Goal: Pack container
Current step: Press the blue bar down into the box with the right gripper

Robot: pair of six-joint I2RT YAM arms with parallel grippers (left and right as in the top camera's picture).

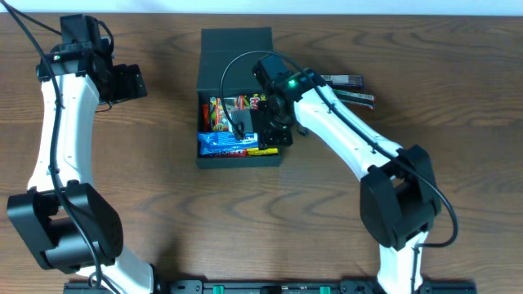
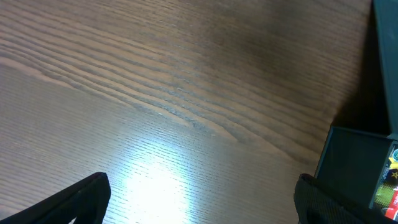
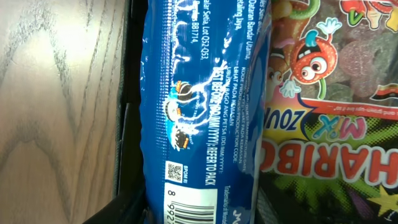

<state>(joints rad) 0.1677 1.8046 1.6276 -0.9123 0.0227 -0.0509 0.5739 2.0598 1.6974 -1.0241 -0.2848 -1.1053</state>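
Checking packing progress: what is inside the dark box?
Colourful candy packets; the right gripper holds a blue packet over the front of the container. The right arm hides its right side; anything underneath is covered.

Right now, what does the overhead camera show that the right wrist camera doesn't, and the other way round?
Only overhead: the left gripper off to one side over the table, the open lid flap of the container, and two dark packets lying on the table beside the container, by the right arm.
Only right wrist: readable print, namely the barcode on the blue packet and the name and strawberry cartoon on the Haribo packet.
Both: the blue packet held in the right gripper over the container, and the wooden table.
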